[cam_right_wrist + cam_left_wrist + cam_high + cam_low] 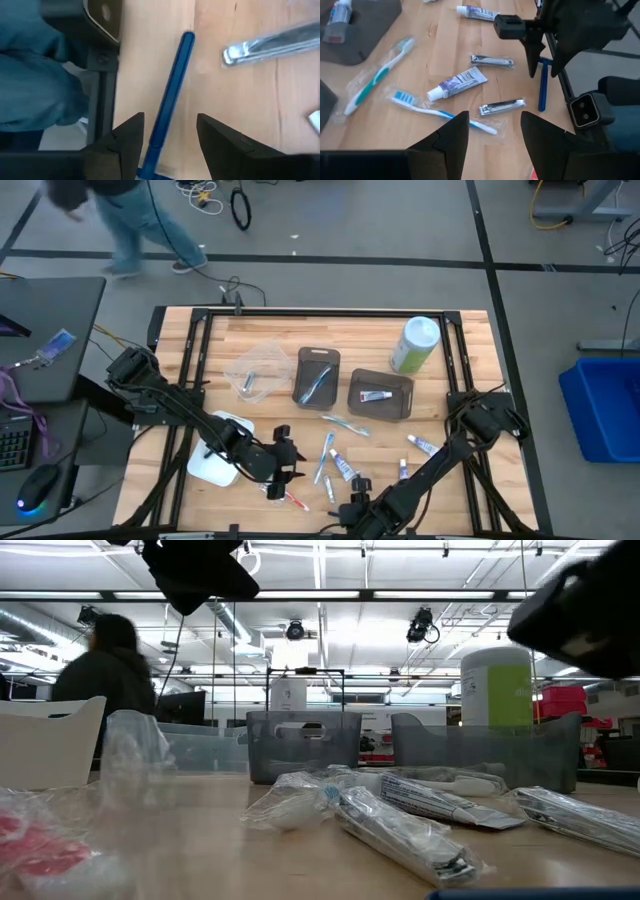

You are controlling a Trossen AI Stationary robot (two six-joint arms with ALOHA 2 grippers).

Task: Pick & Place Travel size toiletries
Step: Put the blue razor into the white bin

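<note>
right claw, fingers apart and empty, straddles your slim dark blue plastic razor on the worktop: light, stiff, slippery; grip mid-handle. left claw open, empty.

From my left tool's camera I count 2 toothbrushes, 2 nail clippers, 1 razor.

Left end effector open above toothbrush; razor beyond.
</note>
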